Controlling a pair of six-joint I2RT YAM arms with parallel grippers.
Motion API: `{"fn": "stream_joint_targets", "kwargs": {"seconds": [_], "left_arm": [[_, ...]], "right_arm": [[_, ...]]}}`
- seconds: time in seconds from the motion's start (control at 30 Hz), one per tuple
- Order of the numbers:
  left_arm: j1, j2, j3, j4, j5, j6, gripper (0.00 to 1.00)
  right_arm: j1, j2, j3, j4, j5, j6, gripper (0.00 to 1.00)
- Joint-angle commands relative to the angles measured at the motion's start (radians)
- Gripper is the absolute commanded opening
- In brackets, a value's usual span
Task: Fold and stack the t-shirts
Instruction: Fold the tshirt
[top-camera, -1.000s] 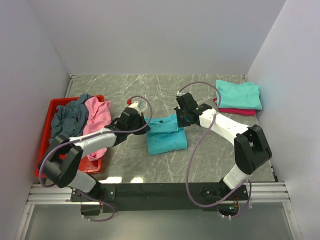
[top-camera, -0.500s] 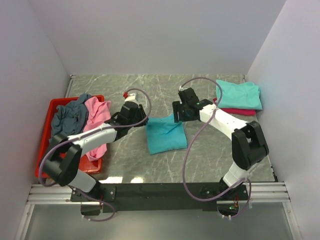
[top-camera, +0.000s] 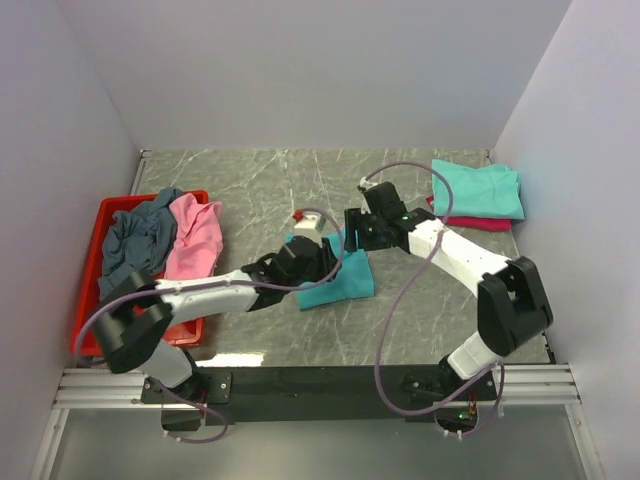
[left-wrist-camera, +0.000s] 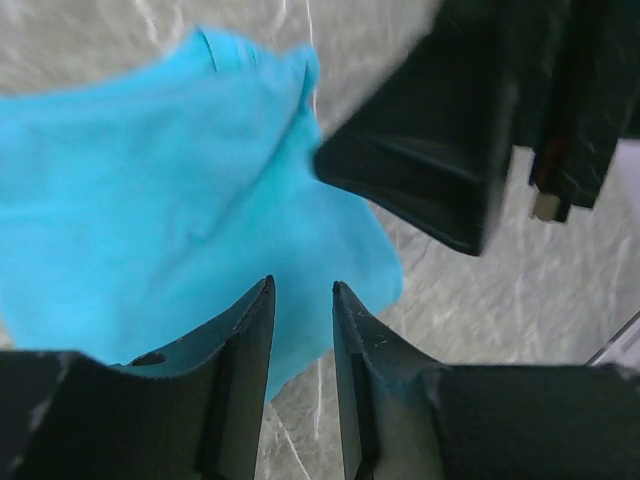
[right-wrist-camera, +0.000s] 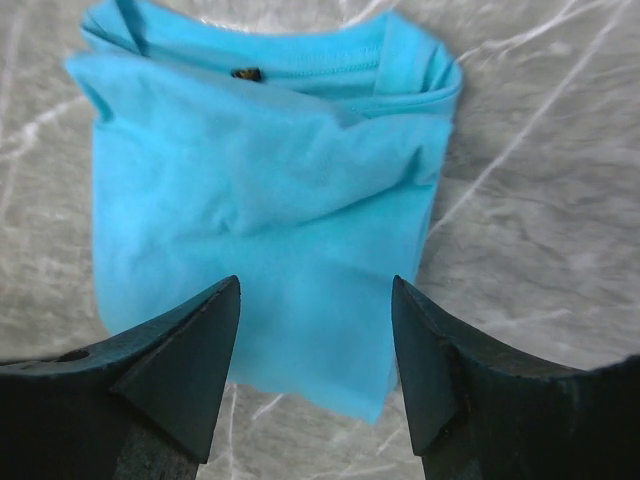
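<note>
Change in grip: both claws had been pinched on the far edge of the turquoise collared shirt (top-camera: 345, 282) a second earlier; both had since let go.
Left gripper (left-wrist-camera: 301, 288): jaws stood a narrow gap apart with nothing between them, hovering well above the shirt's middle.
Right gripper (right-wrist-camera: 316, 285): jaws were spread wide and empty, looking down on the folded cloth from its far side.
Change in arms: the left arm had swung in from the tray side and lay across the shirt's left part, partly hiding it from above; the right wrist had barely shifted from the shirt's far right corner.
Turquoise shirt: it lay flat on the marble table (top-camera: 230, 180) near the middle, folded into a squarish packet with the collar at the far edge, and was held by neither claw.
Meaning for the task: that fold looked finished, and the release suggested the packet was ready to be neatened or carried to the pile.
Stack: the mint-green shirt (top-camera: 476, 188) lay folded on the crimson one (top-camera: 470, 223) at the far right corner, well apart from the turquoise packet.
Still to fold: the pink shirt (top-camera: 195, 235) and the slate-grey shirt (top-camera: 135, 240) were heaped unfolded in the red tray (top-camera: 88, 268) at the left.
Likely next: probably re-gripping the packet to move it onto the stack.
</note>
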Motion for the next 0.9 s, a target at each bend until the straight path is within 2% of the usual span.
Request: {"fn": "stream_joint_targets", "kwargs": {"seconds": [0.0,0.17,0.4,0.67,0.87], "left_arm": [[-0.031,0.093,0.029,0.117,0.047,-0.028,0.35],[-0.071,0.2,0.058,0.145,0.068,-0.025,0.35],[-0.108,0.254,-0.059,0.201,0.076,-0.047,0.34],[-0.124,0.288,-0.169,0.227,0.052,-0.076,0.34],[-0.143,0.305,-0.171,0.227,0.038,-0.074,0.33]], "right_arm": [[0.006,0.077,0.003,0.056,-0.07,0.003,0.68],[0.001,0.176,0.082,0.037,-0.041,-0.007,0.68],[-0.024,0.327,0.164,0.027,-0.029,-0.011,0.69],[-0.057,0.395,0.248,0.009,0.011,-0.014,0.68],[-0.059,0.455,0.34,-0.035,0.039,-0.028,0.67]]}}
